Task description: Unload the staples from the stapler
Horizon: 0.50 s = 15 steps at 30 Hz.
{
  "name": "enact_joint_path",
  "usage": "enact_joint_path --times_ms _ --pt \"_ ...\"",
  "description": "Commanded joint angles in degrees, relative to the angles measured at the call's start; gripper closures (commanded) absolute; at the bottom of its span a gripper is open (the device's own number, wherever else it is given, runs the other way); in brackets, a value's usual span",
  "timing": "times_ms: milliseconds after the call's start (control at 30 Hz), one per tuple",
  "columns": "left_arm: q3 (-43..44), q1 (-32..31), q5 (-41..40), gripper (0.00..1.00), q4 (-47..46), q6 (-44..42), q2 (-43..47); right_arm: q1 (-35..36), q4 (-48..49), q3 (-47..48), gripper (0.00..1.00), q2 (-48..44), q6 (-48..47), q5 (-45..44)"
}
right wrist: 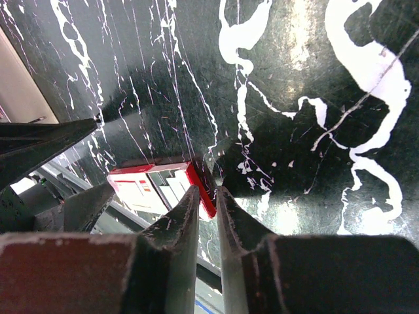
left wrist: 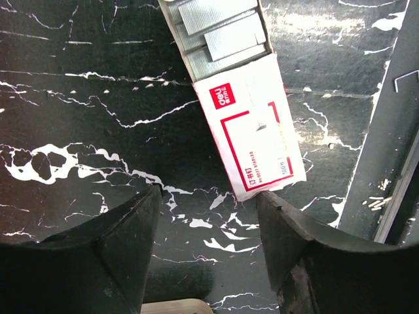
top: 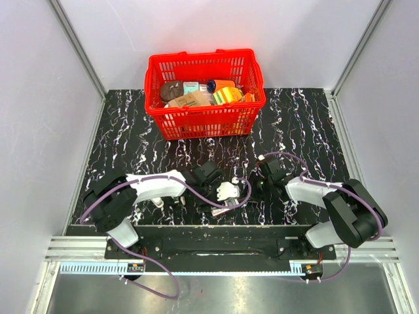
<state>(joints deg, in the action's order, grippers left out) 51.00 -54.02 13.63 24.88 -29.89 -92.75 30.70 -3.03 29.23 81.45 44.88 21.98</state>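
Note:
My left gripper (left wrist: 209, 196) is open and empty, low over the table, also in the top view (top: 211, 175). Just past its fingertips lies a small red-and-white box (left wrist: 252, 137), with silvery staples (left wrist: 222, 33) in strips in its open far end. It shows between my grippers from above (top: 227, 191). An off-white rounded piece (left wrist: 173, 306) peeks in under my left jaws; I cannot tell whether it is the stapler. My right gripper (right wrist: 207, 191) is shut with nothing between its fingers, right of the box (right wrist: 157, 186), also in the top view (top: 265, 169).
A red basket (top: 205, 118) with several packets stands at the back middle. The table's near edge rail (left wrist: 393, 170) runs close to the box, with a loose staple (left wrist: 406, 80) on it. Purple cables (top: 196, 190) loop around both arms.

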Motion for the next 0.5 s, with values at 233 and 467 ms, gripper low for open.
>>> enact_joint_path --times_ms 233,467 --pt "1.82 -1.53 -3.26 0.36 -0.72 0.01 -2.96 0.06 -0.57 -0.49 0.80 -2.00 1.96 0.79" --pt "3.13 -1.53 -5.01 0.36 -1.07 0.36 -4.28 1.73 -1.19 -0.58 0.82 -1.47 2.14 0.52"
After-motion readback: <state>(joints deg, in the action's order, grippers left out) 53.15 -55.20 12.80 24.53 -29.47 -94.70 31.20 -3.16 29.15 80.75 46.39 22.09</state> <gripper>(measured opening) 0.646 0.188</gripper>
